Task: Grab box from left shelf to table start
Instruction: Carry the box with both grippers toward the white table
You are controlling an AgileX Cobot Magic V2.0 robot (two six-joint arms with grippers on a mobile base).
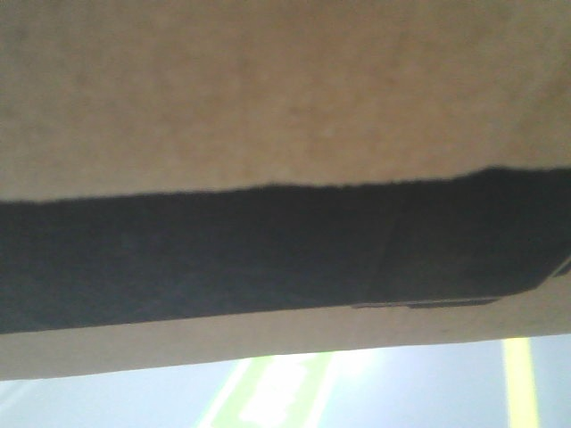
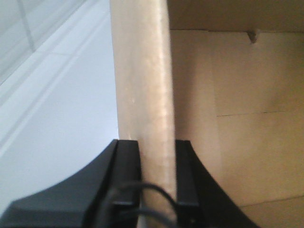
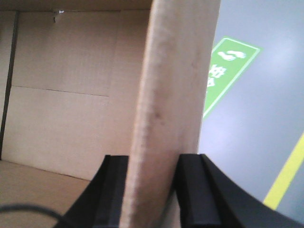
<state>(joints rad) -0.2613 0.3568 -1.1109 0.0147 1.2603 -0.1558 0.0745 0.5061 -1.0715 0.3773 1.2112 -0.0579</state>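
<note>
The brown cardboard box [image 1: 268,89] fills the front view, with its black printed panel [image 1: 223,259] across the middle; no lettering shows. My left gripper [image 2: 157,152] is shut on the box's left wall [image 2: 142,85], one finger outside, one inside the open box. My right gripper [image 3: 153,166] is shut on the box's right wall [image 3: 175,85] in the same way. The box's bare inside [image 3: 66,95] shows in both wrist views. The shelf is out of view. A pale, bluish-white surface [image 2: 57,109] lies beside the box in the left wrist view.
Grey floor [image 3: 256,118] lies below, with a green sign with white footprints [image 3: 223,71] and a yellow line [image 3: 287,173]. In the front view the floor, with green and yellow markings [image 1: 277,392], shows under the box.
</note>
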